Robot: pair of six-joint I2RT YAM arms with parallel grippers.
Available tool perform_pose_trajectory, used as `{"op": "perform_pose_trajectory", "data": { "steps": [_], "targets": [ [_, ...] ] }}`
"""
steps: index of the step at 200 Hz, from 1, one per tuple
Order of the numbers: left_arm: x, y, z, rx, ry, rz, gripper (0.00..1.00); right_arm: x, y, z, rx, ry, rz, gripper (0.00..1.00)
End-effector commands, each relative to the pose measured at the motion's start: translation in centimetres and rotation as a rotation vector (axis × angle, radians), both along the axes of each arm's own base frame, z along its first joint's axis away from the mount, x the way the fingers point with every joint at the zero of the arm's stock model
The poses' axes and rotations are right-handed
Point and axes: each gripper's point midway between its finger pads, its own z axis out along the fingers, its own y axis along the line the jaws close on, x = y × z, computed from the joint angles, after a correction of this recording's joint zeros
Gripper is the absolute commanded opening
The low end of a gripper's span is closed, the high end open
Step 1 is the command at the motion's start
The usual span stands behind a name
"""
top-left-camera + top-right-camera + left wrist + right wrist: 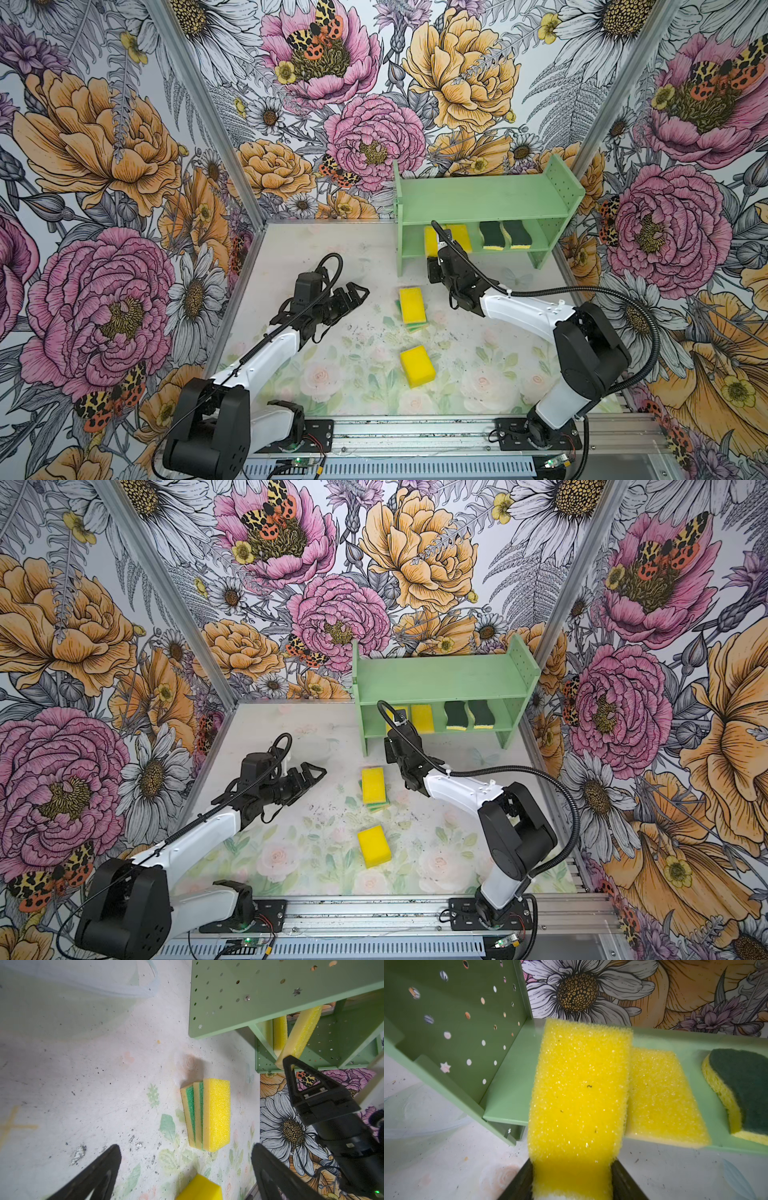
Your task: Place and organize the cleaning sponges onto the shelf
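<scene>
The mint-green shelf (486,199) stands at the back right. My right gripper (572,1162) is shut on a plain yellow sponge (579,1088), held tilted at the left end of the lower tier (508,1093). On that tier lie another yellow sponge (459,237) and two wavy dark-green-topped sponges (491,236) (515,235). A yellow sponge sits on two teal-topped ones in a stack (412,305) at mid-table. A single yellow sponge (417,365) lies nearer the front. My left gripper (360,291) hovers open to the left of the stack (207,1113), holding nothing.
The shelf's top tier (440,675) is bare. Floral walls close in the table on three sides, and the shelf's pierced side panel (456,1028) stands just beside the held sponge. A metal rail (415,432) with both arm bases runs along the front edge.
</scene>
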Motion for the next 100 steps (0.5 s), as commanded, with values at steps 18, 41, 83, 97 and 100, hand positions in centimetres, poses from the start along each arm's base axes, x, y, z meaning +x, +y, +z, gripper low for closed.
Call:
{"op": "perform_pose_trajectory", "data": {
  "steps": [18, 41, 83, 97, 100],
  "targets": [
    [0.5, -0.4, 1.1, -0.006, -0.044, -0.032, 0.99, 2.3, 0.1, 2.2, 0.036, -0.082, -0.015, 0.55],
    [0.6, -0.3, 1.2, -0.007, -0.045, -0.028, 0.99, 3.0, -0.3, 2.0, 0.036, -0.088, -0.032, 0.55],
    [0.5, -0.3, 1.1, -0.005, -0.041, -0.029, 0.99, 3.9, -0.5, 1.7, 0.045, -0.093, -0.048, 0.55],
    [0.5, -0.3, 1.1, -0.004, -0.041, -0.031, 0.99, 4.1, -0.5, 1.6, 0.046, -0.096, -0.052, 0.55],
    [0.5, -0.2, 1.1, -0.003, -0.043, -0.030, 0.99, 4.1, -0.5, 1.6, 0.046, -0.097, -0.052, 0.55]
  ]
}}
